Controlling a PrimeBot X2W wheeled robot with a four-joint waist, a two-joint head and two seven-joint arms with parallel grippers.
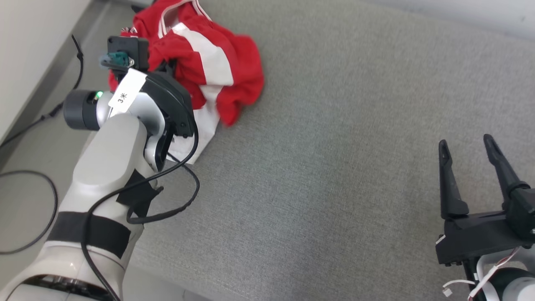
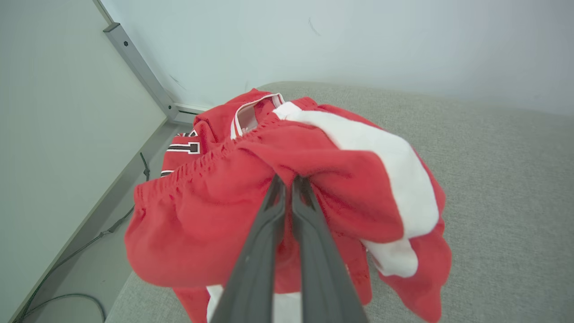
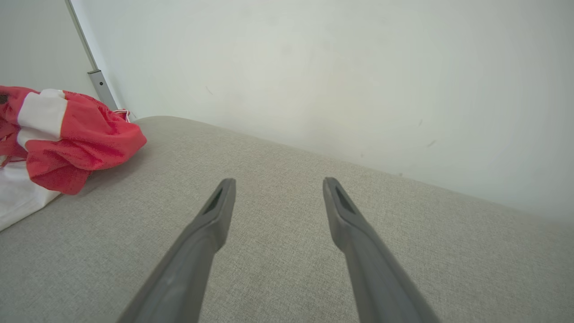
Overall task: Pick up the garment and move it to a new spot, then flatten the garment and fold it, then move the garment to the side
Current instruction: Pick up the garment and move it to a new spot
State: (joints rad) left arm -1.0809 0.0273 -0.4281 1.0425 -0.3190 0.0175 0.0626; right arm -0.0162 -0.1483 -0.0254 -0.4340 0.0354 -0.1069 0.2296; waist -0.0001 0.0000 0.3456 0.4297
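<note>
The garment (image 1: 217, 62) is red with white stripes, crumpled in a heap at the far left of the grey cushion (image 1: 334, 146). My left gripper (image 2: 289, 179) is shut on a raised red fold of the garment (image 2: 215, 211); its fingertips are buried in the cloth. In the head view the left wrist (image 1: 167, 100) covers the grip point. My right gripper (image 1: 466, 144) stands open over bare cushion at the lower right, well away from the garment (image 3: 67, 134), with nothing between its fingers (image 3: 215, 211).
The cushion's left edge drops to a floor (image 1: 33, 167) with black cables (image 1: 25, 209). A pale wall (image 3: 314, 67) with a metal corner strip (image 2: 139, 67) stands behind the cushion. Wide bare grey fabric lies between the garment and my right gripper.
</note>
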